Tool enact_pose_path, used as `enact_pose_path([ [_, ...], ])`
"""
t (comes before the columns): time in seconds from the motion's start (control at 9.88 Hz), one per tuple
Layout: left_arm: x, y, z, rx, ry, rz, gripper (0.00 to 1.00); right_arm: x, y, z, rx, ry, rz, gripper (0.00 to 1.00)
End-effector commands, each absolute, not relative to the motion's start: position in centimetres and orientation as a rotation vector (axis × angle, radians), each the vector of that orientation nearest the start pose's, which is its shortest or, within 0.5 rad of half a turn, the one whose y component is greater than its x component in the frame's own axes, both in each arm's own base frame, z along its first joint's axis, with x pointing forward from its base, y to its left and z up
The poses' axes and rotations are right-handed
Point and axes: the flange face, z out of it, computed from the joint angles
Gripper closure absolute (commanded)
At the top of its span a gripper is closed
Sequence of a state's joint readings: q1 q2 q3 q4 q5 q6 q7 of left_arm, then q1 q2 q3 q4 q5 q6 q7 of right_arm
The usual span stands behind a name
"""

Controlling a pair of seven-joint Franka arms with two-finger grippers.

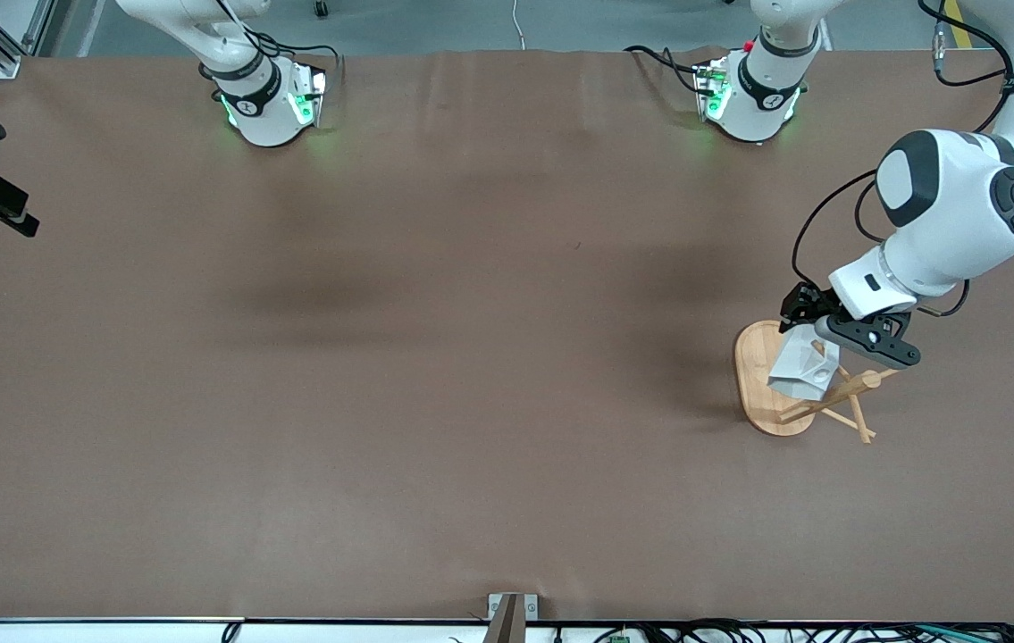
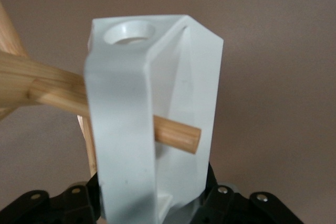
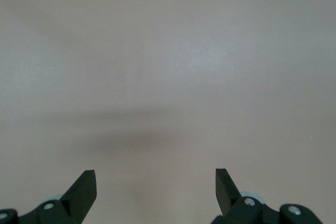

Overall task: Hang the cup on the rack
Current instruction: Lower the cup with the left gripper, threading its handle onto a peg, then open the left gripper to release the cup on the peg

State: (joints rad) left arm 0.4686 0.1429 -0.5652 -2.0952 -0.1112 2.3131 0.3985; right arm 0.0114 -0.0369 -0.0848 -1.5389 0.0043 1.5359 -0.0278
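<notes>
The white faceted cup (image 1: 800, 366) hangs tilted over the oval base of the bamboo rack (image 1: 758, 379), toward the left arm's end of the table. My left gripper (image 1: 819, 341) is opening around the cup from above. In the left wrist view a rack peg (image 2: 177, 135) passes through the opening of the cup's (image 2: 121, 129) blocky handle, and its cut end sticks out past it. The left gripper (image 2: 157, 205) is releasing the cup from between its black jaws. My right gripper (image 3: 155, 174) is open over bare table, holding nothing.
The brown table cover (image 1: 435, 357) spreads wide around the rack. The rack's post top and crossing pegs (image 1: 855, 402) stick out toward the front camera, just under the left hand. Both arm bases (image 1: 265, 98) stand along the table's edge farthest from the front camera.
</notes>
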Motion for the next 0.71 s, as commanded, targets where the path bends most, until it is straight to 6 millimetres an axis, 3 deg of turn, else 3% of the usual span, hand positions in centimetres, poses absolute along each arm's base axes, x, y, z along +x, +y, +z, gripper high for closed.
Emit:
enact_pose_path([
  [0.0,57.4,-5.1,36.3,-3.229,0.708,-0.178,0.0,53.5,-3.9,66.1,-3.142,0.097,-0.06,0.0],
  [0.2,57.4,-5.2,36.8,-3.228,0.69,-0.183,0.0,53.5,-3.9,66.0,-3.142,0.097,-0.058,0.0],
  [0.4,58.4,-5.3,39.6,-3.228,0.694,-0.2,0.0,53.6,-4.0,65.9,-3.142,0.102,-0.058,0.0],
  [0.61,59.7,-5.2,43.7,-3.256,0.633,-0.166,0.0,53.7,-3.9,65.8,-3.143,0.083,-0.058,0.0],
])
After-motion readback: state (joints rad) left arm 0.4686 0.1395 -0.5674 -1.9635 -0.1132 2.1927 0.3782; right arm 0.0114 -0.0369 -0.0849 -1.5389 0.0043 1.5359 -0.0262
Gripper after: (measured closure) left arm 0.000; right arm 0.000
